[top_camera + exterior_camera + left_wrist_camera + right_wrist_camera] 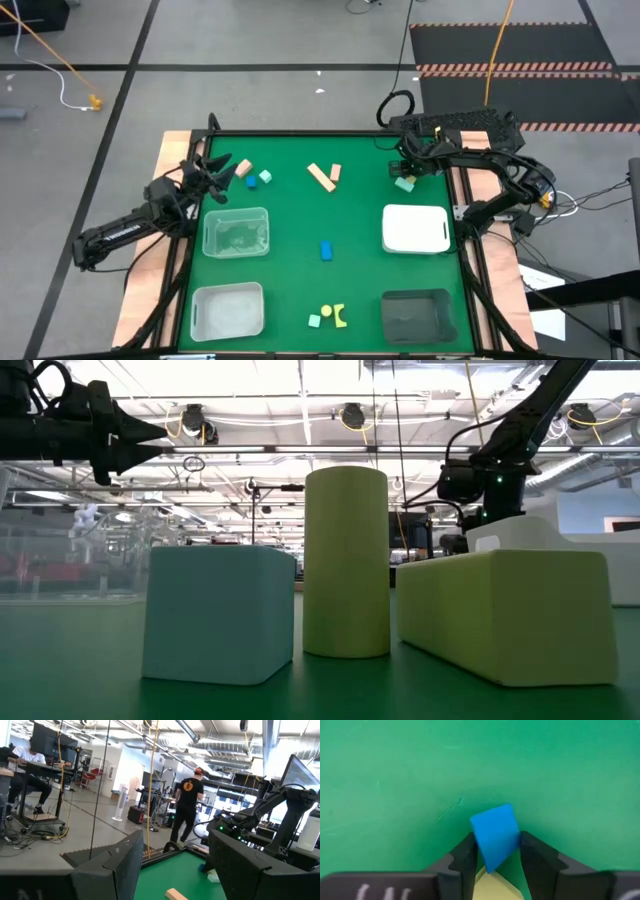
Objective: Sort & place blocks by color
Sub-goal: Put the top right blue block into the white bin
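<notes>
Small blocks lie scattered on the green table (pixel 300 215): tan ones (pixel 322 178) at the far middle, a tan (pixel 241 168), a blue and a teal one (pixel 265 178) at the far left, a blue one (pixel 326 250) in the middle. A yellow-green and teal group (pixel 333 315) sits at the near edge and fills the low view (pixel 346 560). My right gripper (pixel 495 857) points down at the far right (pixel 405 168), shut on a blue block (pixel 492 835). My left gripper (pixel 175 870) hangs open and level above the far left (pixel 215 180), holding nothing. My right gripper pinches the blue block between its two fingers (pixel 465 860), gripping the block's two opposite side faces (pixel 482 852). The fingers come from above, pointing down. The block sits tilted in the hold. Whether it is lifted clear of the table I cannot tell.
Four trays stand on the table: a clear one (pixel 236 232) at mid left, a pale one (pixel 228 310) at near left, a white one (pixel 415 228) at mid right, a dark one (pixel 417 315) at near right. A pale block (pixel 404 184) lies under the right gripper. A person walks beyond the table (pixel 187 805).
</notes>
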